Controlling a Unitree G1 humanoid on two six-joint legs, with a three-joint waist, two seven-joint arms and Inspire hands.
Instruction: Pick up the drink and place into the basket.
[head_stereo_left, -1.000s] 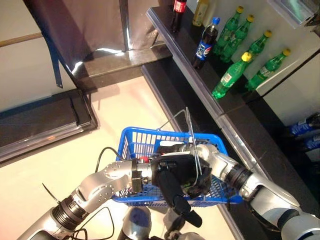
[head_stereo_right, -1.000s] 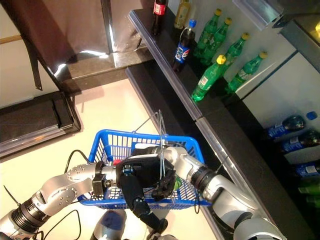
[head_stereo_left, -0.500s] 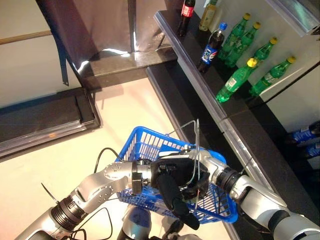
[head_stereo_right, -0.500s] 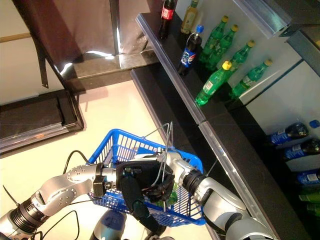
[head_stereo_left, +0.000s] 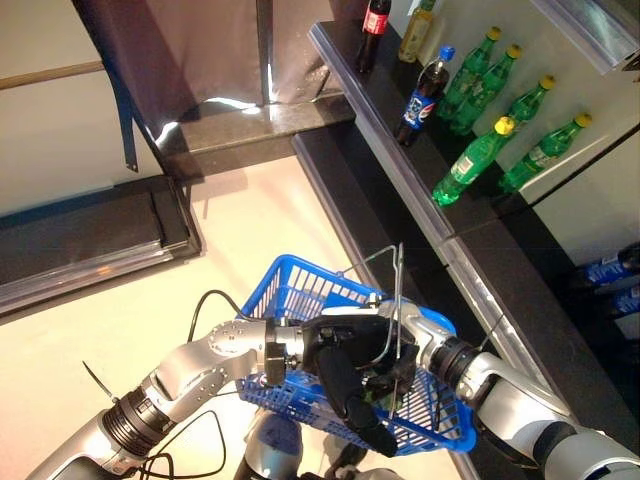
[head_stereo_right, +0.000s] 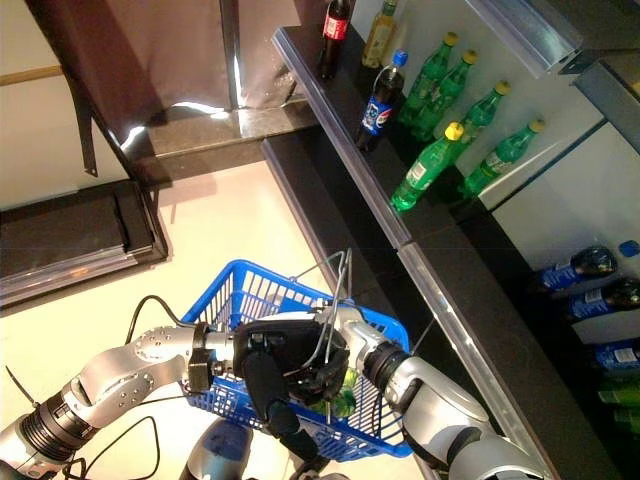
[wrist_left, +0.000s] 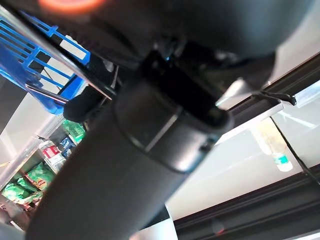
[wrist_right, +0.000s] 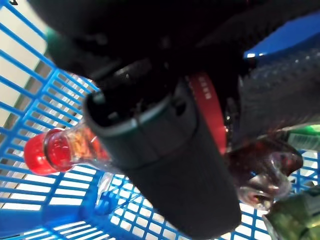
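From my remote station I look down on a pale, glossy floor (head_stereo_left: 120, 300) beside a long dark shelf (head_stereo_left: 400, 160) that runs along the robot's right. On the shelf stand several green bottles (head_stereo_left: 470, 160), a dark cola bottle with a blue cap (head_stereo_left: 420, 85) and, further along, a red-labelled bottle (head_stereo_left: 374, 18). More blue-labelled bottles (head_stereo_right: 575, 250) lie on a lower level to the right. A dark curtain (head_stereo_left: 170, 50) hangs at the far end above a black step, and a low dark shelf stands on the floor to the left.

In front of the robot hangs the blue wire basket (head_stereo_left: 300, 290), its metal handles (head_stereo_left: 397, 300) standing up. The left hand (head_stereo_left: 335, 360) is at the basket's near rim by the handles; I cannot tell how its fingers stand.

The right hand (wrist_right: 165, 165) is down inside the basket, fingers opening round the drink (wrist_right: 60, 147), a red-capped bottle of dark liquid with a red label, lying across the blue grid floor. A green bottle (wrist_right: 295, 215) lies just beside it in the basket.
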